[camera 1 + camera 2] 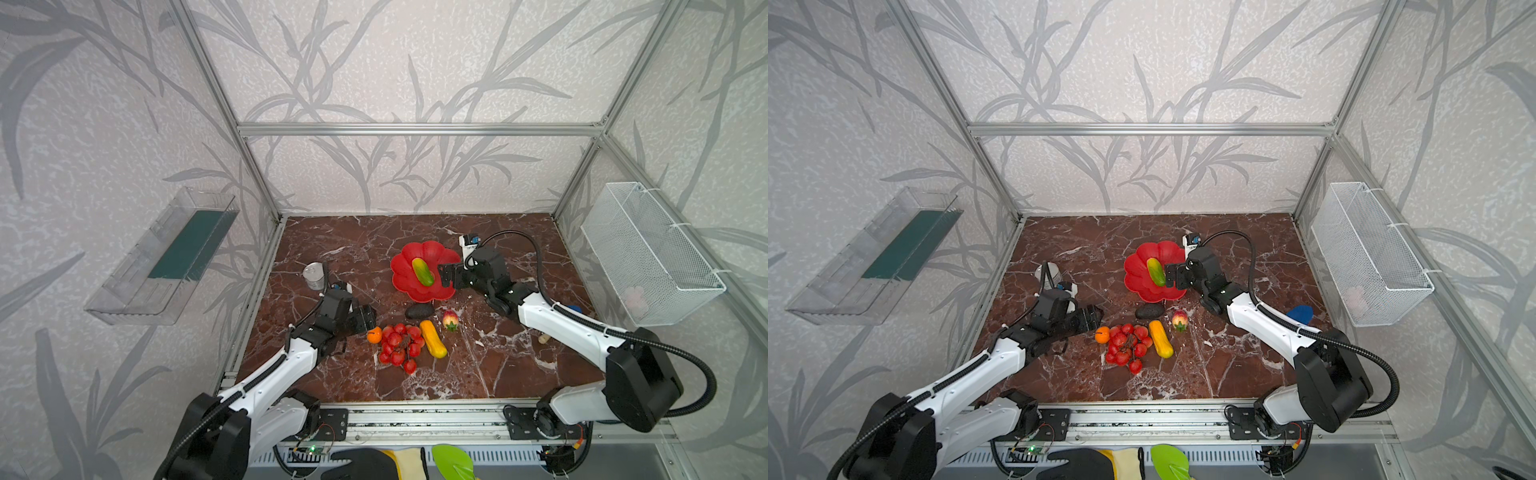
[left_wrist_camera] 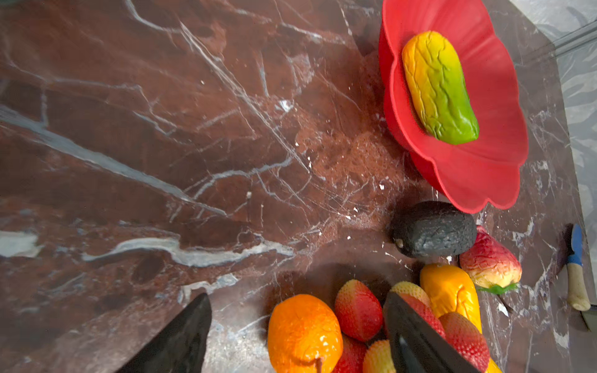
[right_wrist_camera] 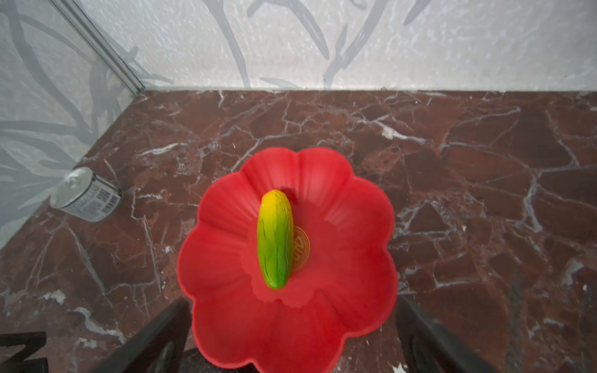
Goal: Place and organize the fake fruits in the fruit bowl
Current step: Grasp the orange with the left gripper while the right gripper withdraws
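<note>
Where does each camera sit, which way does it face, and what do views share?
Top views: high in front, looking down on the brown marble table; left arm and right arm show.
Left wrist: on left arm, facing the orange plastic ball past the open left hand.
Right wrist: above the red flower-shaped bowl; open right hand at frame edge.
Shared: all show the bowl holding the green-yellow oblong fruit.

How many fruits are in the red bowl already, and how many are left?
One is done: the green-yellow fruit lies in the red bowl. Nothing is held: the right gripper is open by the bowl, the left gripper open by the orange ball. Five wait on the table: that orange ball, the bunch of red balls, the yellow-orange fruit, the dark lump and the small berry.
</note>
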`<control>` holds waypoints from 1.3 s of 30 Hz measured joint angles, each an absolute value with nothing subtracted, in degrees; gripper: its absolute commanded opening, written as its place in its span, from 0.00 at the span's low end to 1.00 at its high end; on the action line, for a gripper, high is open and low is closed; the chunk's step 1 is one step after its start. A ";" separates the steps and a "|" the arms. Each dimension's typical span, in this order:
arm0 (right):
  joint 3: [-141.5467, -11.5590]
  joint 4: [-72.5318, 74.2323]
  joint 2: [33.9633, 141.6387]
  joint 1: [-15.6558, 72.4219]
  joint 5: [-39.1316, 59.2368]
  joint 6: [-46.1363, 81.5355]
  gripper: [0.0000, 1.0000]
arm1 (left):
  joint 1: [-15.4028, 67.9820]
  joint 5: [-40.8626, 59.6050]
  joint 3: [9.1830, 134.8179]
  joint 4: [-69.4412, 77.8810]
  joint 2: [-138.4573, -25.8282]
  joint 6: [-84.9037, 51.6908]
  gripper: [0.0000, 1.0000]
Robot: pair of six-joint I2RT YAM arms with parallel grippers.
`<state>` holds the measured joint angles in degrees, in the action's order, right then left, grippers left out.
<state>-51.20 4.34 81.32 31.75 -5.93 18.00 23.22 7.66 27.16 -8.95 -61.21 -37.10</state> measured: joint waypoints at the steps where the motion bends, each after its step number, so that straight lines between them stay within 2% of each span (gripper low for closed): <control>1: -50.78 3.97 81.32 31.62 -5.93 18.06 0.99 | 23.99 7.81 27.16 -9.06 -61.89 -37.74 0.82; 16: -47.66 5.23 80.95 30.20 -5.37 19.70 0.99 | 28.73 8.62 27.16 -12.01 -66.00 -42.15 0.73; 26: -44.97 6.00 78.81 27.99 -4.47 20.34 0.99 | 29.85 9.37 29.23 -11.25 -73.54 -42.94 0.47; 31: -44.14 6.24 78.22 27.35 -4.40 20.58 0.99 | 29.95 8.43 29.23 -12.62 -72.23 -43.11 0.43; 39: -43.48 6.52 78.26 26.89 -3.92 21.06 0.99 | 29.95 3.53 35.73 -19.70 -63.42 -36.80 0.43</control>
<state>-43.48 6.52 78.26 26.89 -3.92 21.06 29.95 3.53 35.73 -19.70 -63.42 -36.80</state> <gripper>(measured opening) 0.990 0.442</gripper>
